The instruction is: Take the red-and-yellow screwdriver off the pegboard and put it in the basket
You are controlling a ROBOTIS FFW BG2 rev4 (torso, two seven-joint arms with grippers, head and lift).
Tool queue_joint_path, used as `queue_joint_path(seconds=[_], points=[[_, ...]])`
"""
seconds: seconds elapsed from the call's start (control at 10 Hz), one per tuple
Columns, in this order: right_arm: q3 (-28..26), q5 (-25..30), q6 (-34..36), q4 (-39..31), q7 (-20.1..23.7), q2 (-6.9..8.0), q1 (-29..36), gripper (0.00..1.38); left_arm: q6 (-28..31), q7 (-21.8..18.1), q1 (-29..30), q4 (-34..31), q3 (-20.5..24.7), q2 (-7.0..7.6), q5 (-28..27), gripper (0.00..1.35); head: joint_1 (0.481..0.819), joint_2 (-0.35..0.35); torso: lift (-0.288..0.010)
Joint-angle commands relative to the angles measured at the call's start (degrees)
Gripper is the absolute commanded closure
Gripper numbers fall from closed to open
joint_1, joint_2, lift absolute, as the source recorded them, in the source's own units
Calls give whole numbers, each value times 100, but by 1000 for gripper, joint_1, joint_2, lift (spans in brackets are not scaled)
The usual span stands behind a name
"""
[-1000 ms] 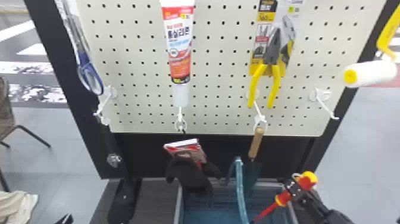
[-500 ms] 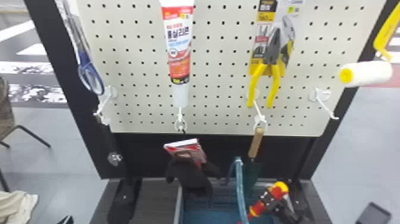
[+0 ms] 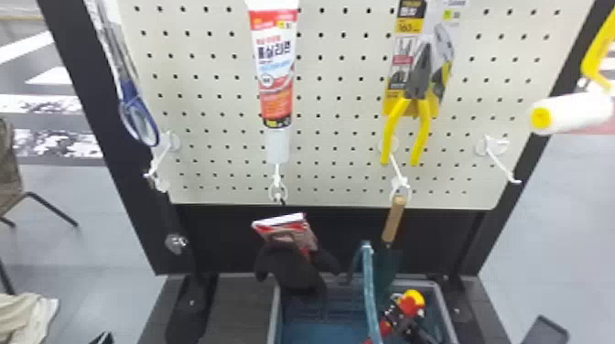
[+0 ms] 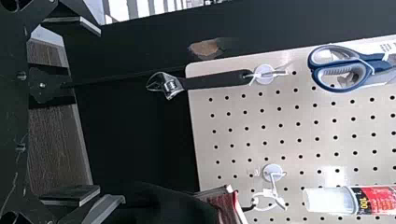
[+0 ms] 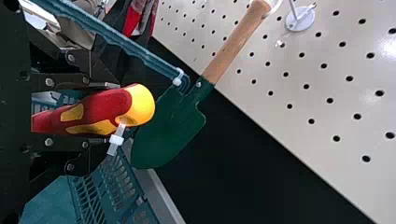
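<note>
The 2 fingers of the right gripper (image 3: pixel 399 315) are closed on the handle of the red-and-yellow screwdriver (image 3: pixel 411 303), 1 on each side of it, with the rounded yellow end sticking out past them. The screwdriver is tilted, yellow end up, over the basket (image 3: pixel 428 285); I cannot tell whether any of it is below the rim. A clear tie (image 5: pixel 116 139) hangs from its yellow end.

The basket handle (image 3: pixel 369 288) stands up just beside the screwdriver. Behind it, the trowel (image 3: pixel 392 222) hangs from its wooden grip, green blade down. The basket rests on the dark surface (image 3: pixel 240 311), and a dark glove (image 3: pixel 293 270) with a red-and-white card hangs at its back edge.

On the pegboard (image 3: pixel 338 151) above, 1 pair of yellow-handled pliers (image 3: pixel 423 107) and 1 red-and-white tube (image 3: pixel 277 100) hang apart from each other. The blue-handled scissors (image 3: pixel 137 116) hang at the board's left, and the white paint roller (image 3: pixel 572 112) is at its right.

The left gripper (image 3: pixel 102 339) is outside the head view. Its fingers are wide apart and hold nothing. Past them, an adjustable wrench (image 4: pixel 210 80) hangs on a white hook, below the scissors.
</note>
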Motion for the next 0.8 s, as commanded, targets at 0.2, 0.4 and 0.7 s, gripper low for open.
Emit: queue_joint_path(seconds=[0.2, 0.4, 0.7], points=[[33, -10, -36, 206, 37, -1, -33, 986, -25, 0, 12, 14, -7, -24, 9, 122, 549, 0, -100], [33, -10, -36, 206, 55, -27, -33, 354, -34, 0, 12, 14, -7, -24, 9, 122, 549, 0, -100], [42, 52, -36, 206, 125, -45, -82, 124, -52, 0, 0, 14, -16, -24, 9, 122, 549, 0, -100]])
